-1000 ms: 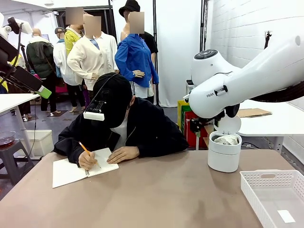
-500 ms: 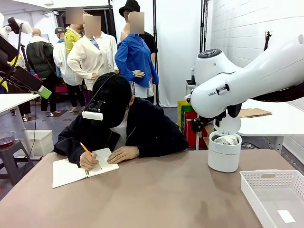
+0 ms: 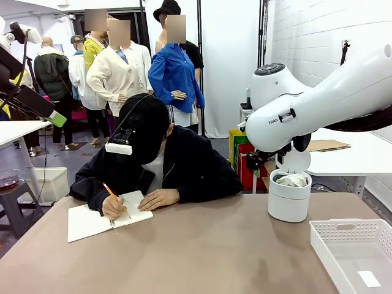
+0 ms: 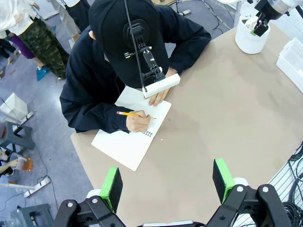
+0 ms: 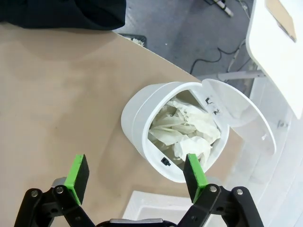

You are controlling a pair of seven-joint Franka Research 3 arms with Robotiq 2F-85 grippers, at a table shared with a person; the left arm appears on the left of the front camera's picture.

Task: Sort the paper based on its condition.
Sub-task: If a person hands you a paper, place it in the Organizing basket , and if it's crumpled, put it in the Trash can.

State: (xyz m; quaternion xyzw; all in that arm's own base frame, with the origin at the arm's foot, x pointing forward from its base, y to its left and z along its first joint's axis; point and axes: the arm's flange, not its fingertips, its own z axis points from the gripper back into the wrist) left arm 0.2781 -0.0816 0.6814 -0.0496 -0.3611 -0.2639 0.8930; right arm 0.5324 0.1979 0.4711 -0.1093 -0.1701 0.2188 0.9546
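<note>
One brown table (image 3: 202, 251), rounded at the far edge. One person (image 3: 156, 162) in a dark top seated across it, bent over one flat white notebook (image 3: 104, 219); one hand (image 3: 112, 206) holds one orange pencil (image 3: 109, 191) to the page, the other hand (image 3: 158, 198) rests beside it.

Two white arms. Right arm (image 3: 318, 101) reaches in above the bin. Right gripper (image 5: 135, 175): fingers spread wide, nothing between them, hanging over the bin. Left gripper (image 4: 165, 182): fingers also wide apart and empty, high above the near table edge.

One white mesh tray (image 3: 355, 254) at the near right corner.

One white round bin (image 3: 289, 197), lid (image 5: 251, 113) flipped up and back.

The paper (image 5: 184, 130): crumpled wad inside the bin, near the rim. Lumpy, no clear long axis or heading; separate pieces cannot be counted.
</note>
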